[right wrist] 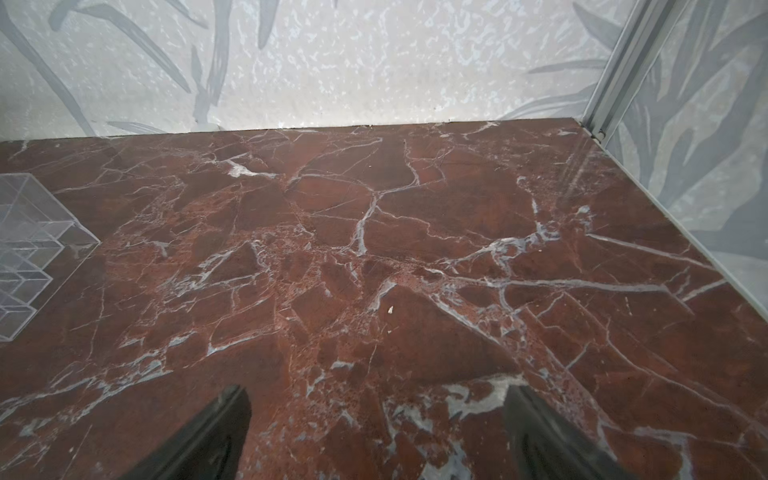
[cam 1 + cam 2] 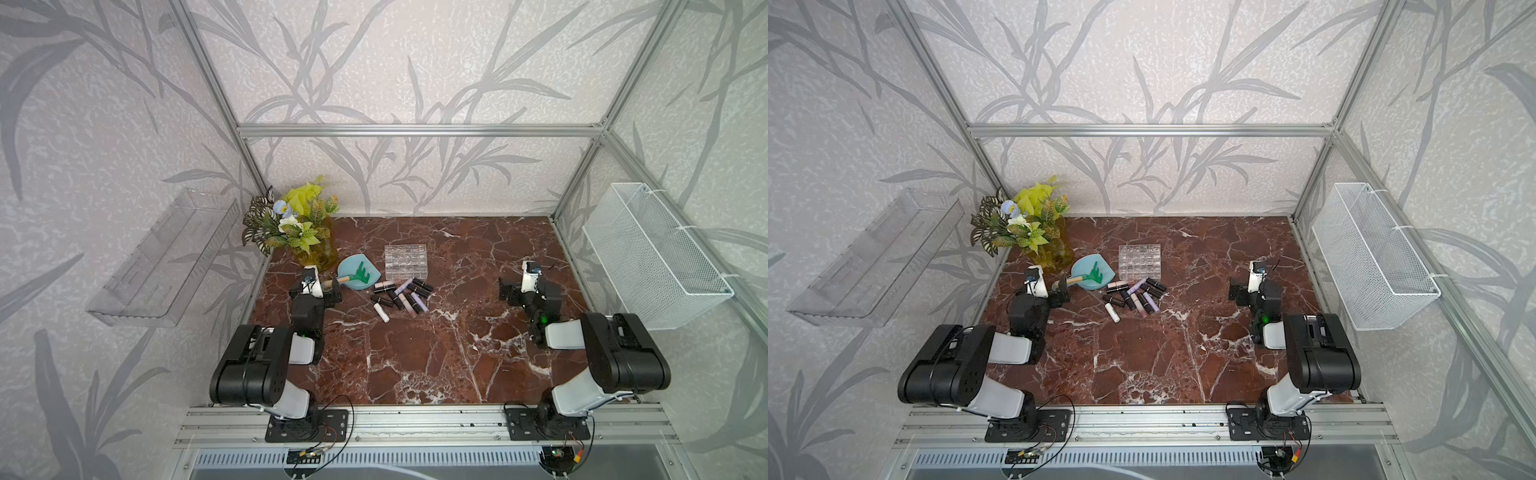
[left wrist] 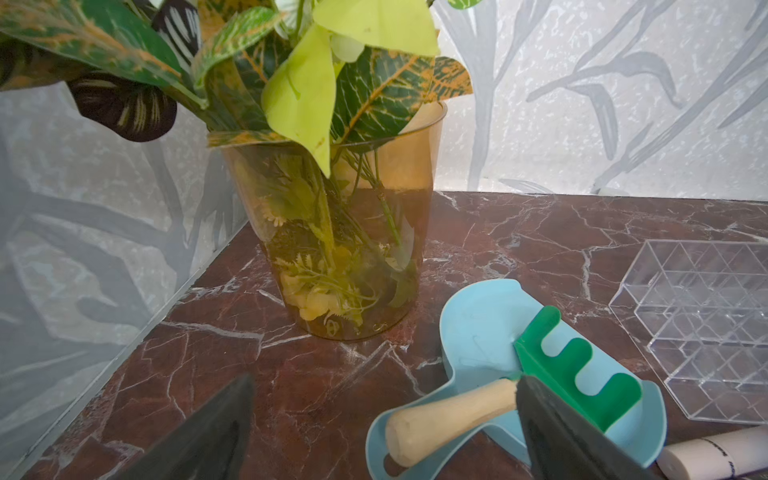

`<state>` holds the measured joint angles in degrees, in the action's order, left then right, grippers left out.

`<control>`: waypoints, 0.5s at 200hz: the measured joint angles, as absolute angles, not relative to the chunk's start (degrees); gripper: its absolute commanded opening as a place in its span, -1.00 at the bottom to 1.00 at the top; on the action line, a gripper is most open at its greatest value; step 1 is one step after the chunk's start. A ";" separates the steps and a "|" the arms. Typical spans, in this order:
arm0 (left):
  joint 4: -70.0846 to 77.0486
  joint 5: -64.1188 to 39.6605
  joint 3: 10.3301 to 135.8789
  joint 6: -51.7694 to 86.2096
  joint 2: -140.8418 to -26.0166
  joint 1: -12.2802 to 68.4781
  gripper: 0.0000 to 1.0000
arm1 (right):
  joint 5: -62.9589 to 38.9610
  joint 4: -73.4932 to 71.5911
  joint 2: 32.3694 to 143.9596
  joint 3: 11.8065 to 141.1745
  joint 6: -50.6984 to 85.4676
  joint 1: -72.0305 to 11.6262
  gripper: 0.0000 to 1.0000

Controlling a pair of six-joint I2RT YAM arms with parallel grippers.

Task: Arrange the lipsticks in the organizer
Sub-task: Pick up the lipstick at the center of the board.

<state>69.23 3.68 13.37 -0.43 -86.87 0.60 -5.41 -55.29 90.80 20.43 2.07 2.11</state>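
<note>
Several lipsticks (image 2: 397,300) (image 2: 1128,300) lie in a loose heap on the marble table, mostly black, some lilac and pale pink. A white one (image 2: 381,312) lies at the near edge of the heap. Just behind the heap stands the clear organizer (image 2: 406,262) (image 2: 1139,262) (image 3: 706,324) (image 1: 25,249), its compartments empty. My left gripper (image 2: 314,291) (image 2: 1040,291) (image 3: 384,386) is open at the table's left, beside the toy rake's handle, holding nothing. A pale tube (image 3: 715,453) shows at the edge of its wrist view. My right gripper (image 2: 528,286) (image 2: 1254,289) (image 1: 376,395) is open over bare marble at the right.
A yellow vase of artificial plants (image 2: 307,245) (image 3: 345,232) stands at the back left. A blue dustpan (image 2: 353,266) (image 3: 478,332) holding a green rake (image 2: 361,275) (image 3: 582,365) lies left of the organizer. On the side walls hang a clear tray (image 2: 162,257) and a white mesh basket (image 2: 652,253).
</note>
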 measured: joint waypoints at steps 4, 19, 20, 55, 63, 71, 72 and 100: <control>69.23 3.64 13.37 -0.43 -86.87 0.60 1.00 | -5.56 -55.31 90.80 20.43 2.02 2.11 0.98; 69.23 3.51 13.37 -0.45 -86.87 0.62 1.00 | -6.22 -55.44 90.80 20.43 1.87 2.11 0.98; 69.23 3.51 13.37 -0.43 -86.87 0.62 1.00 | -6.24 -55.44 90.80 20.43 1.87 2.11 0.98; 69.28 3.84 13.37 -0.49 -86.87 0.80 1.00 | -5.82 -55.31 90.80 20.43 2.09 2.11 0.98; 69.34 4.29 13.34 -0.54 -86.87 1.13 1.00 | -5.54 -55.46 90.80 20.40 2.09 2.11 0.98; 69.41 4.93 13.26 -0.71 -86.76 1.65 1.00 | -5.48 -56.45 90.80 20.08 2.04 2.11 0.98; 69.45 4.95 13.26 -0.73 -86.74 1.72 1.00 | -5.41 -56.71 90.80 19.94 2.04 2.09 0.98; 66.48 10.63 12.03 -1.39 -81.06 5.04 1.00 | 0.80 -58.46 87.05 15.75 1.83 -0.32 0.98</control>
